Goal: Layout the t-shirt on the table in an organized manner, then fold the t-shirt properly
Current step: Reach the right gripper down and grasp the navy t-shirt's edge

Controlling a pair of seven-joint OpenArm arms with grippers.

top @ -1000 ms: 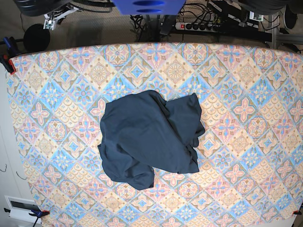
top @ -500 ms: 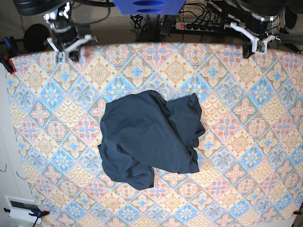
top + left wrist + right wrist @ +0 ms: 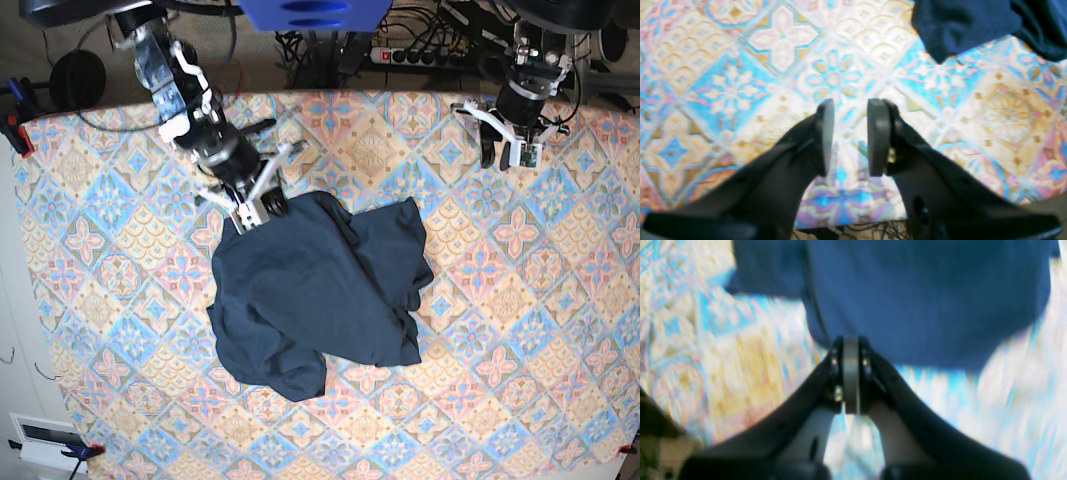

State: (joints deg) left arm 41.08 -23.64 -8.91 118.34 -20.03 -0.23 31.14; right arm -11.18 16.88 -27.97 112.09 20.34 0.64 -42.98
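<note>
Counter (image 3: 560,330): patterned cloth, carries everything. T-shirt (image 3: 318,290) sits mid-counter in a crumpled heap, not laid out yet. The heap's long axis runs roughly diagonal, from the corner under my right claw down and away toward the near edge of the counter.

Key relation: my right claw (image 3: 252,208) is right at the shirt's upper corner, fabric edge directly ahead of the tips and spreading away from it. In the right wrist view the navy cloth fills everything just beyond the right claw tips, which are pressed together with nothing between them. I can't tell whether they touch the cloth; that view is blurred.

My left claw (image 3: 505,148) is well apart from the shirt, over bare cloth near the far edge. From it, the shirt lies ahead and off to one side; in the left wrist view a pointed navy corner shows beyond the tips. Left claw is partly spread, a clear gap between the pads (image 3: 877,133), empty.

So the right arm is the nearer one; I judge the first grab falls to it, and it needs to spread first.

Versus half a second ago: both arms were back at the far edge of the counter. The right one has since swung in to the shirt's corner; the left has come down onto the counter a little. Shirt itself hasn't shifted.
</note>
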